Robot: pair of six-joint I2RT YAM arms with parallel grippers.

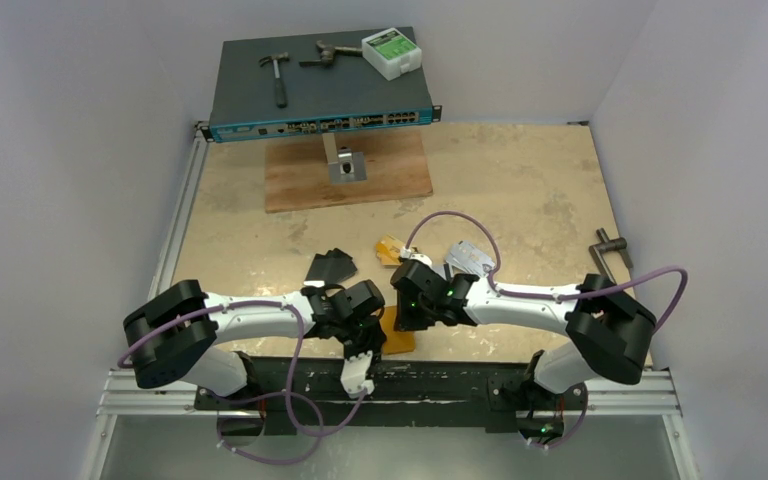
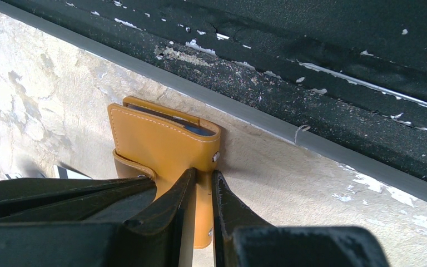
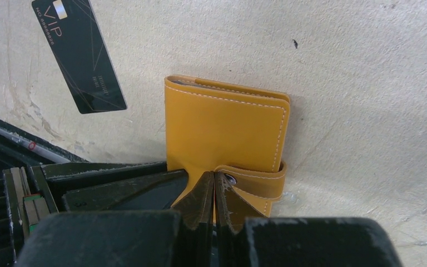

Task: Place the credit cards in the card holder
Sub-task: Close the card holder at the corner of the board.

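Observation:
The orange card holder (image 1: 400, 338) lies at the table's near edge between both grippers, its flap folded over. My left gripper (image 2: 203, 179) is shut on its side edge, which runs between the fingers. A dark card edge (image 2: 195, 129) shows inside the holder (image 2: 161, 142). My right gripper (image 3: 214, 179) is shut, its tips pressed on the holder (image 3: 222, 125) beside the snap button (image 3: 231, 179). Among the credit cards, black ones (image 1: 330, 266) lie behind the left gripper (image 1: 358, 322), an orange-gold one (image 1: 390, 248) and silvery ones (image 1: 468, 258) behind the right gripper (image 1: 405, 312). One black VIP card (image 3: 79, 55) lies loose.
A network switch (image 1: 250, 95) at the back carries a hammer (image 1: 276, 72), another tool (image 1: 326, 53) and a white-green box (image 1: 392, 52). In front of it is a wooden board (image 1: 390, 175) with a metal bracket (image 1: 344, 165). A metal handle (image 1: 612, 250) lies right. The black rail (image 2: 311, 83) borders the holder.

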